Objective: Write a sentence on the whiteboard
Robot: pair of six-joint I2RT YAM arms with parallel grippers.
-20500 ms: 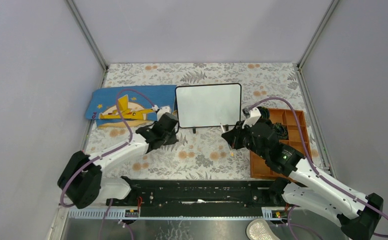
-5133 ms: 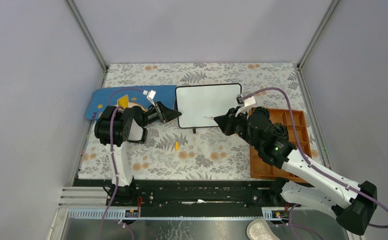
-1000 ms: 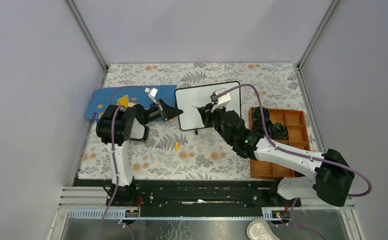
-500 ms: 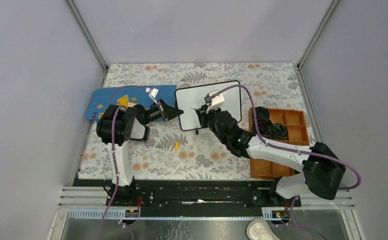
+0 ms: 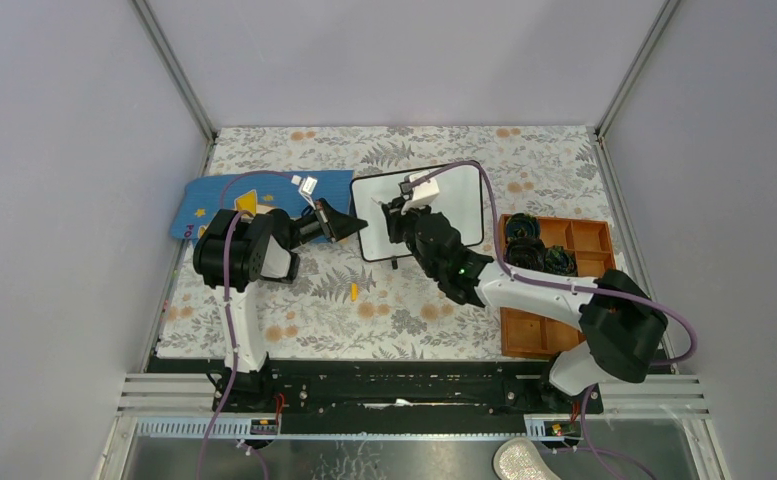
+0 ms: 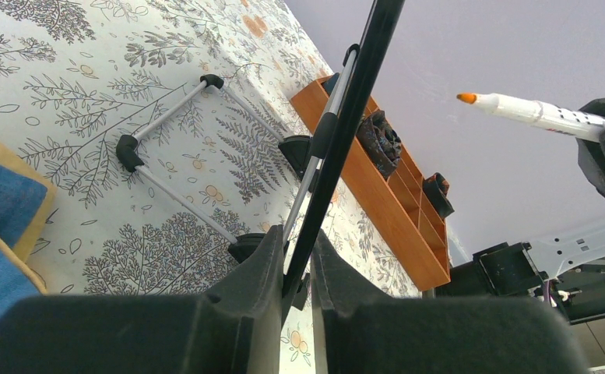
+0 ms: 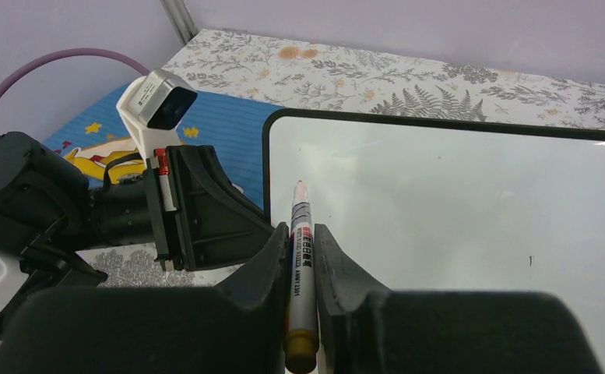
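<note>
Behind my left gripper (image 5: 349, 222) lies the blue mat (image 5: 204, 205). Its fingers are clamped on the left edge of the whiteboard (image 5: 459, 205), steadying it where it stands tilted on its feet. The white face shows no sentence, so I judge we are at the approach, before the first stroke. My right gripper (image 7: 302, 241) is closed on the marker (image 7: 298, 204), uncapped, orange tip forward. The upper left corner of the board sits just ahead of that tip, and the left wrist view shows a gap between them. Off to that gripper's right sits the orange tray (image 5: 616, 262). Next I would ease the tip forward until it meets the face lightly, then draw rightward while the left holds firm.
</note>
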